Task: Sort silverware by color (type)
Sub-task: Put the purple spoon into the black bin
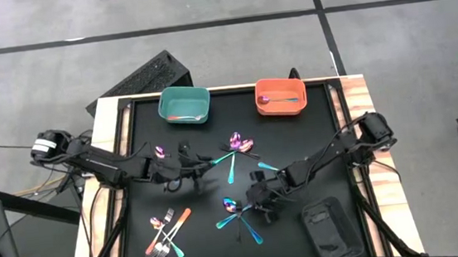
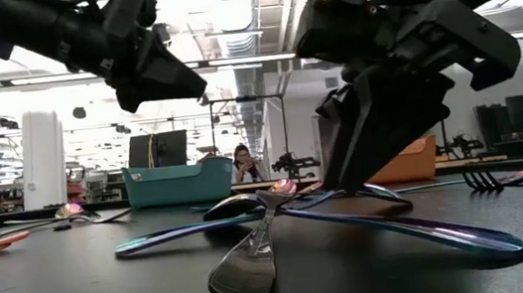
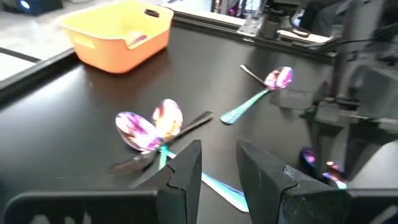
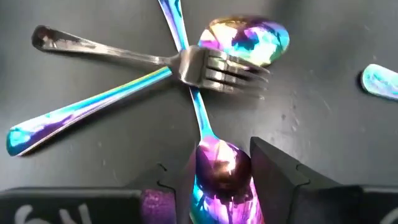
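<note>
Now | right tool (image 4: 217, 180) | parted, straddling spoon (image 4: 221, 165) bowl

Three bins and a box around a black table

A teal bin (image 1: 184, 105) and an orange bin (image 1: 281, 96) stand apart along the far edge of the table (image 1: 314, 150); a dark open bin stands at its near right corner, a black box (image 1: 138, 82) rests on the floor beyond, and a person (image 2: 242, 163) sits far behind.
</note>
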Controlling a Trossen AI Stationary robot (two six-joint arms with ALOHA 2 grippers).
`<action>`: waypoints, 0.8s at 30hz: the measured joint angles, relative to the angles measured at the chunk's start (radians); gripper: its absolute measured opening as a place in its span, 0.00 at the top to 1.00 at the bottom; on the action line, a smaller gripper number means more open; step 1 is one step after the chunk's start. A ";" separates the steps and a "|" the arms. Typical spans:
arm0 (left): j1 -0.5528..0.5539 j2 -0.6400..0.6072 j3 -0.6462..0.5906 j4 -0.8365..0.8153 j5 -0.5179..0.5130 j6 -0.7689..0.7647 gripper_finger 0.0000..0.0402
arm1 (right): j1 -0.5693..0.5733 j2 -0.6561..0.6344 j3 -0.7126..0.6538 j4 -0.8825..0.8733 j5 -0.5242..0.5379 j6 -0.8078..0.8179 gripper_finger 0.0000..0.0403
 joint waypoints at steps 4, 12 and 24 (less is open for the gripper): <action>0.042 0.000 0.000 -0.002 0.000 0.023 0.78 | -0.018 -0.036 -0.004 -0.095 -0.011 0.036 0.66; 0.095 0.000 0.000 -0.005 0.023 0.038 0.78 | -0.025 -0.105 -0.013 -0.063 -0.079 0.006 0.58; 0.096 0.000 0.000 -0.005 0.016 0.042 0.78 | -0.035 -0.016 -0.006 -0.087 -0.084 -0.006 0.56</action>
